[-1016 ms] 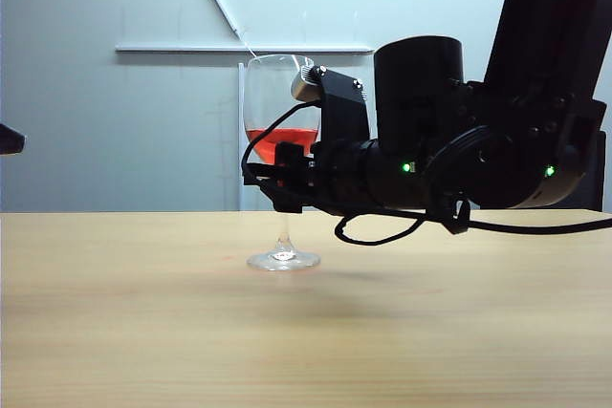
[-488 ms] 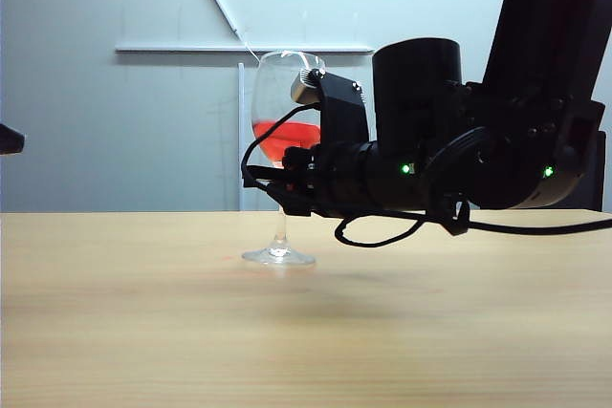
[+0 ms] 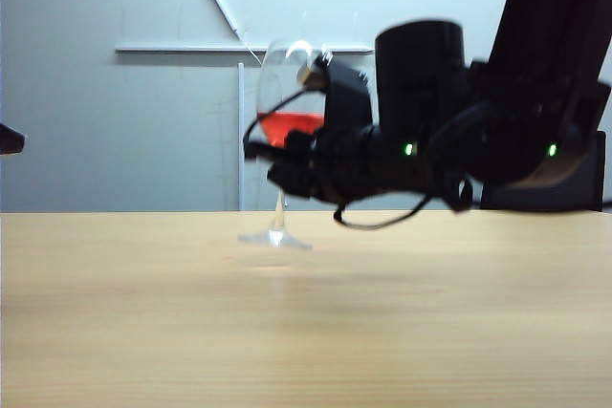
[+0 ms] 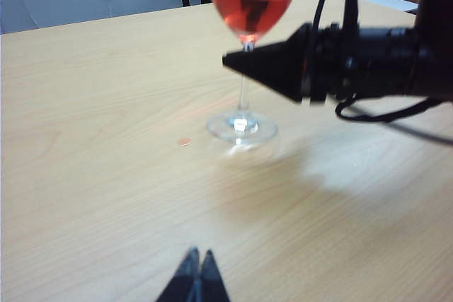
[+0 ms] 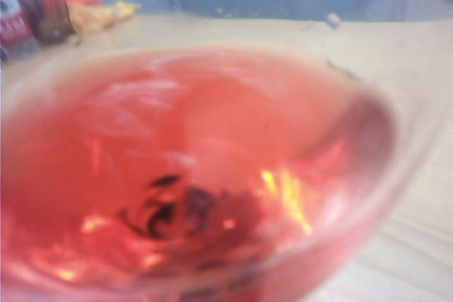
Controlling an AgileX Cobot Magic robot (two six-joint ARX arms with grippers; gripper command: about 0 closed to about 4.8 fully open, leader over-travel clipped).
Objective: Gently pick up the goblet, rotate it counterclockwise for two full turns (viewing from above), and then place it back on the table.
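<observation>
Right claw (image 3: 279, 171) pinched tight on the stem of the goblet (image 3: 284, 117), foot seemingly just clear of the tabletop (image 3: 306, 332) at its twelve o'clock, left claw (image 4: 196, 281) shut and idle, so next comes the slow counterclockwise roll, wine level.

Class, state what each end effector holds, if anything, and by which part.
The right end effector grips the goblet by its stem, just under the bowl. The left end effector is shut on nothing.

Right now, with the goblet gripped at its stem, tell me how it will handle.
The goblet looks top-heavy, with red liquid above a thin stem, so tilting may slosh it. The glass is probably fragile and slippery in the right gripper.
</observation>
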